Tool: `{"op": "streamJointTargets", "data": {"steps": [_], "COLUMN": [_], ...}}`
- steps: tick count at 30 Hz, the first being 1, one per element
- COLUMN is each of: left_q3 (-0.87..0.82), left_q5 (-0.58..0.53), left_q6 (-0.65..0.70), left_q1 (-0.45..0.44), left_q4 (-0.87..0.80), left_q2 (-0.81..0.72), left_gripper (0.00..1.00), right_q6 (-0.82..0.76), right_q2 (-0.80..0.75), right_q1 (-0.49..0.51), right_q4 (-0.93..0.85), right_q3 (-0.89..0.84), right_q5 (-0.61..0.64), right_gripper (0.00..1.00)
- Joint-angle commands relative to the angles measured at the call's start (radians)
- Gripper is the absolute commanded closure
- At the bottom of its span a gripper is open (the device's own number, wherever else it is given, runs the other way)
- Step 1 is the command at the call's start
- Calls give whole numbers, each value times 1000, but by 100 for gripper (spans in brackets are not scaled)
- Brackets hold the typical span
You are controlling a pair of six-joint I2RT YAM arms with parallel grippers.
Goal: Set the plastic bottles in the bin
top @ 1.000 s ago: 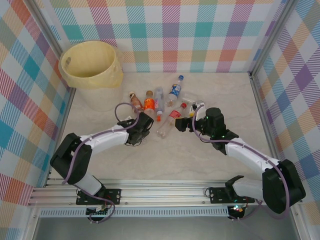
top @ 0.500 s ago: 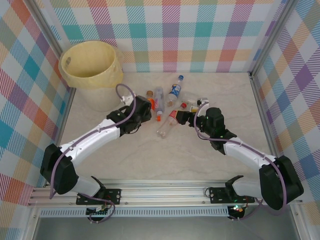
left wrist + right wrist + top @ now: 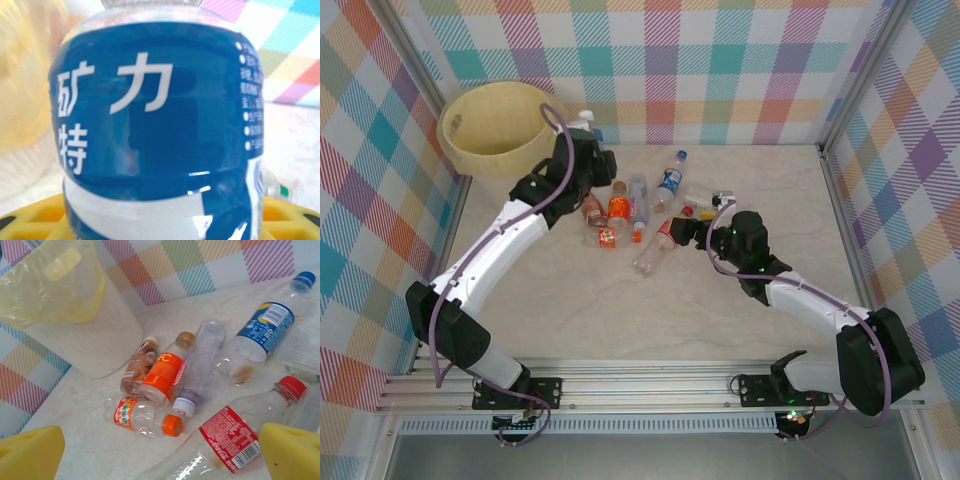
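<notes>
Plastic bottles lie mostly in a loose cluster on the pale marbled desk [image 3: 720,320]. One clear bottle with a dark blue label [image 3: 155,125] is up in your left gripper [image 3: 585,140], whose fingers are clamped on it just beside the rim of the tall white bin lined with a pale yellow bag [image 3: 455,140].

The left wrist view gives you the label's white characters and the yellow pads [image 3: 35,220] at both lower corners. The right wrist view separates the cluster:
- a brown-labelled bottle [image 3: 137,369] near the bin's wall
- an orange-labelled bottle [image 3: 162,375] touching it
- a clear white-capped bottle [image 3: 197,365]
- a blue-capped bottle [image 3: 260,330]
- a small orange-capped bottle [image 3: 142,417]
- a red-labelled, red-capped bottle [image 3: 235,437], nearest your right gripper [image 3: 162,455]

That gripper's yellow fingers stand wide apart. In the top view, your left arm is stretched out toward the back left. Your right arm is bent, its wrist well above the desk by the cluster.
</notes>
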Motion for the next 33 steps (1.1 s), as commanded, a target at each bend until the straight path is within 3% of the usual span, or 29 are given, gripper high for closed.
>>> {"op": "streamJointTargets", "data": {"steps": [1,6,10,13,18,23,28,33], "left_q3": [78,7,-26,18,173,188,287,357], "left_q5": [-45,-246,-276,-208,-112,8,229,307], "left_q6": [122,291,411,401,306,288,269,289], "left_q1": [21,65,154,249,393,472,554,572], "left_q4": [48,319,503,475,276,265,148,82], "left_q2": [9,-12,-2,25,117,157,256,323], "left_gripper": [56,56,56,56,55,55,55,55], "right_q6": [-52,-50,-56,-54,-47,-15,-2,-3], "right_q2": [-41,-49,-56,-57,-46,-26,-15,-13], "right_q1": [0,0,0,-1,0,-1,0,0], "right_q4": [-40,-17,-24,-36,-86,-155,-177,-186], "right_q3": [50,35,41,47,84,134,156,162], "right_q5": [-50,-37,-24,-19,-6,44,42,52], "right_gripper": [0,0,0,0,0,0,0,0]}}
